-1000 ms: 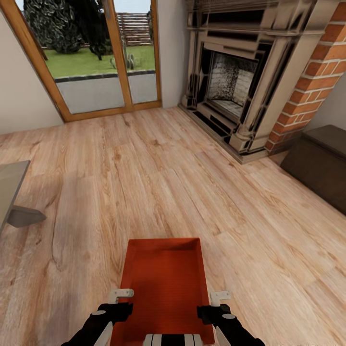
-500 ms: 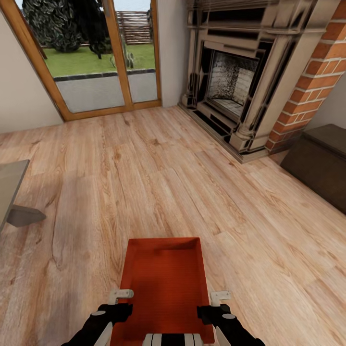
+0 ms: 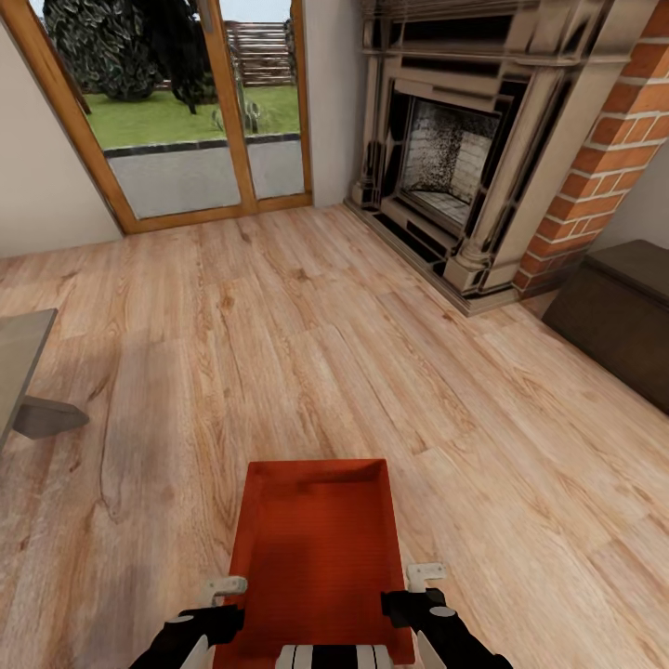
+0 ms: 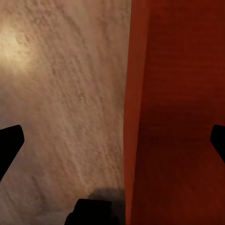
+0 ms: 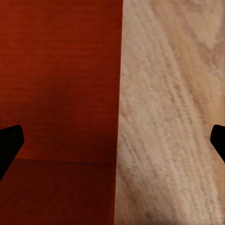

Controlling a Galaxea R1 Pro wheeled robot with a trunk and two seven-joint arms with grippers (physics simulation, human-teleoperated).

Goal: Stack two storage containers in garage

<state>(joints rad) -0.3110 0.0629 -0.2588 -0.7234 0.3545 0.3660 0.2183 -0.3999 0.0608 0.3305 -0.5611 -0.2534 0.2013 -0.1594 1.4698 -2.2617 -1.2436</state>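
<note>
An orange-red storage container sits on the light wood plank floor of the living room, close in front of the robot at the lower middle of the head view, open side up, its long axis running away from the camera. Its inside is bare.

The left hand hovers at the container's left wall, near the corner closest to the robot, and the right hand hovers at the right wall, roughly opposite. Both arms come in from the bottom edge, black with pale finger brackets.

In the left wrist view, the left hand has its two dark fingertips spread wide apart, one over the floor and one over the container's interior, with the container wall running between them (the fingers straddle the wall without closing on it). In the right wrist view the right hand is likewise spread apart, one fingertip over the red interior, the other over the planks, the container's edge between them. Whether either fingertip touches the wall cannot be told.

Farther off, a brick-flanked fireplace stands at the upper right, a low dark surface at the right edge, a wood-framed glass door onto a lawn at the upper left, and a grey furniture corner at the left edge.
</note>
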